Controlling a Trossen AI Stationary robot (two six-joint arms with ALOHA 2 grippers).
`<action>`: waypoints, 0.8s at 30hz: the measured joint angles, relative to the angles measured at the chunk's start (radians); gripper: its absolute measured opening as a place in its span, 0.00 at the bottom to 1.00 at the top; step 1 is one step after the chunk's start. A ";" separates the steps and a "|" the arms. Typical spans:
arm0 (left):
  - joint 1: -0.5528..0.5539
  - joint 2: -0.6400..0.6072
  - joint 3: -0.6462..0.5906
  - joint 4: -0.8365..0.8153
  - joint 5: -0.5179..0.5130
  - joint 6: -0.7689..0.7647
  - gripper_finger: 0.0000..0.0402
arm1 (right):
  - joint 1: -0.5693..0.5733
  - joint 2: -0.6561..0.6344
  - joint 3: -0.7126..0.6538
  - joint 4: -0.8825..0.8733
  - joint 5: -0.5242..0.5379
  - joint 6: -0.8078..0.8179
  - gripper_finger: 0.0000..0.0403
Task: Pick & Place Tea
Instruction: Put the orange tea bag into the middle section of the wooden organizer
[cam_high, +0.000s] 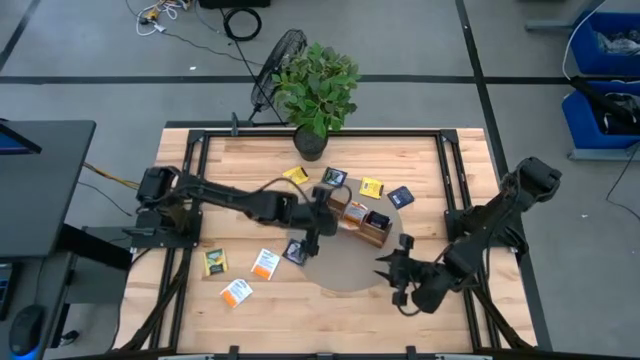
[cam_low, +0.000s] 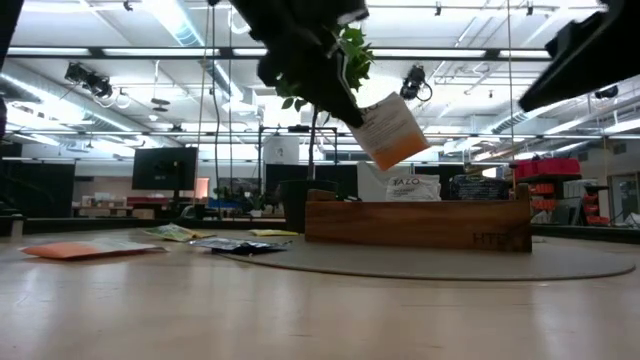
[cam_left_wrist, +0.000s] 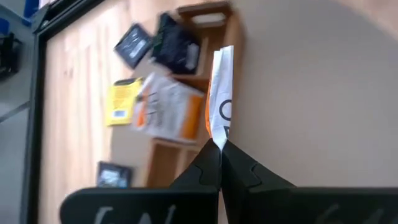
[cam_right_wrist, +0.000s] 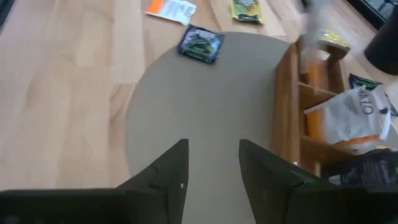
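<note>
Left claw (cam_left_wrist: 220, 149): fingers pressed together on the top edge of one white-and-orange tea packet (cam_left_wrist: 221, 93), which hangs edge-on above the wooden box (cam_left_wrist: 205, 18) at centre frame in the high view. In the low view the same packet dangles tilted, clear of the box top, at upper centre.

Handling, judged: light, thin, floppy paper; likely to swing or twist when carried, and slick enough to slip from a corner pinch. Best taken by an edge or corner, fingers well onto the paper.

Box contents: a larger white-and-orange packet (cam_left_wrist: 168, 112) and a dark packet (cam_left_wrist: 177, 50) lie in its compartments.

Loose packets on the surface: two white-and-orange ones (cam_high: 264, 264) (cam_high: 236, 292) and a green one (cam_high: 214, 262) at lower left of the high view; a dark one (cam_high: 296, 251) on the edge of the round mat (cam_high: 350, 272); yellow (cam_high: 371, 186) and dark blue (cam_high: 401, 196) above the box.

Right claw (cam_right_wrist: 211, 165): fingers apart, holding nothing, over the mat at lower right of centre.

Potted plant (cam_high: 316, 85): top centre of the surface.
</note>
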 joint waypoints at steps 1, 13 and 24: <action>0.017 0.000 0.007 -0.009 0.007 0.011 0.01 | 0.006 0.000 0.000 -0.004 0.000 0.010 0.37; 0.131 0.038 0.143 -0.124 0.132 0.075 0.01 | 0.026 0.001 0.000 -0.154 0.074 0.143 0.37; 0.148 0.274 0.474 -0.405 0.195 0.126 0.01 | 0.026 0.002 0.000 -0.155 0.075 0.158 0.37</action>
